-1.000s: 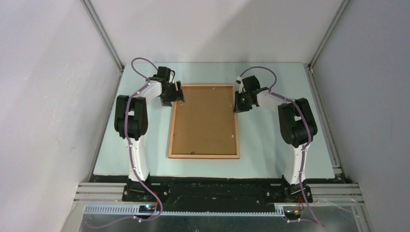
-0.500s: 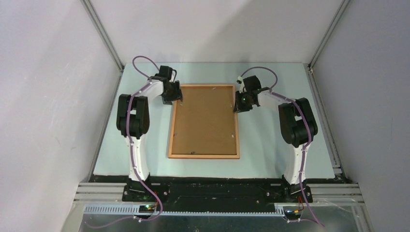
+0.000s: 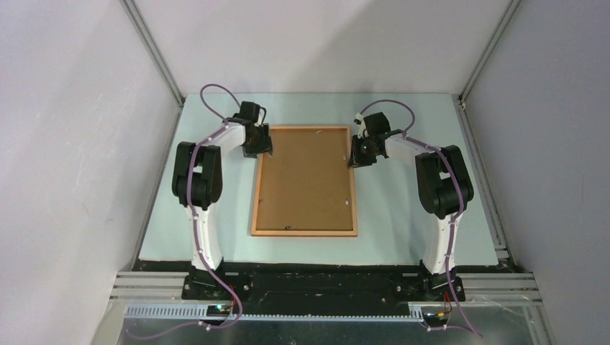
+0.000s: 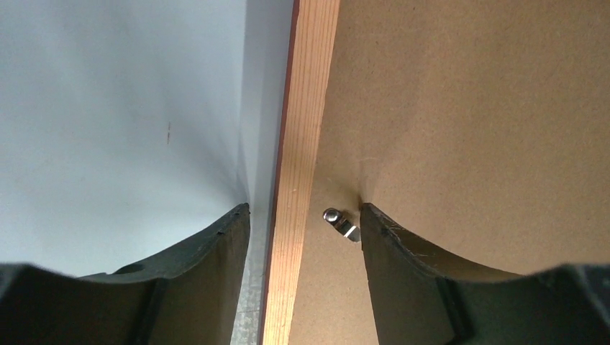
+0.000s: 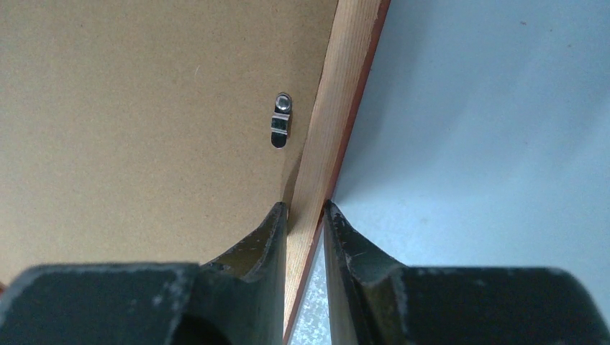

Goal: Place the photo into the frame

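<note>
— Grip?
— My right pincer point(image 5: 305, 205) pinches a rail of the frame point(image 5: 342, 86), which lies back-up. My left pincer point(image 4: 302, 210) straddles the opposite rail, jaws apart, beside a clip point(image 4: 342, 223).
— The photo?
— Unseen. I'd close squarely on wood, off the clip.

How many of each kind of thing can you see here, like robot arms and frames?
Robot arms: 2 (left arm, right arm)
Wooden frame: 1
Brown backing board: 1
Metal clips seen close up: 2 (one, another)
Total: 6
</note>
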You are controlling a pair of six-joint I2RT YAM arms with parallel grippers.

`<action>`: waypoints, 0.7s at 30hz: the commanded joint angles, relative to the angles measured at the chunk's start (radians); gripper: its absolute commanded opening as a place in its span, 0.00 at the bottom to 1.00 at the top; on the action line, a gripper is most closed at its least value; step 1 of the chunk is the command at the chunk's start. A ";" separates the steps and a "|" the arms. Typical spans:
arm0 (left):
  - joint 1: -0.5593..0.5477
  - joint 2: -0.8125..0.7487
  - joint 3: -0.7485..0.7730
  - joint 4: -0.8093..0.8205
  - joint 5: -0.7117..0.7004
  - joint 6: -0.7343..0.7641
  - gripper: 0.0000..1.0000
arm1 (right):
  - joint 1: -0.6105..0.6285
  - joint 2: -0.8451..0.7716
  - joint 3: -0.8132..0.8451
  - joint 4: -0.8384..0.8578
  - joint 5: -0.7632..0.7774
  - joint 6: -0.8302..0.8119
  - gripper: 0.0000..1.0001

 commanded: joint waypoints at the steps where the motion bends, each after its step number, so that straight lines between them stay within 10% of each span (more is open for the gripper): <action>1: -0.010 -0.038 -0.049 -0.044 -0.035 0.033 0.62 | -0.003 -0.020 0.007 0.036 -0.050 0.002 0.00; 21: -0.009 -0.059 -0.071 -0.046 -0.037 0.070 0.42 | -0.006 -0.020 0.006 0.035 -0.049 0.004 0.00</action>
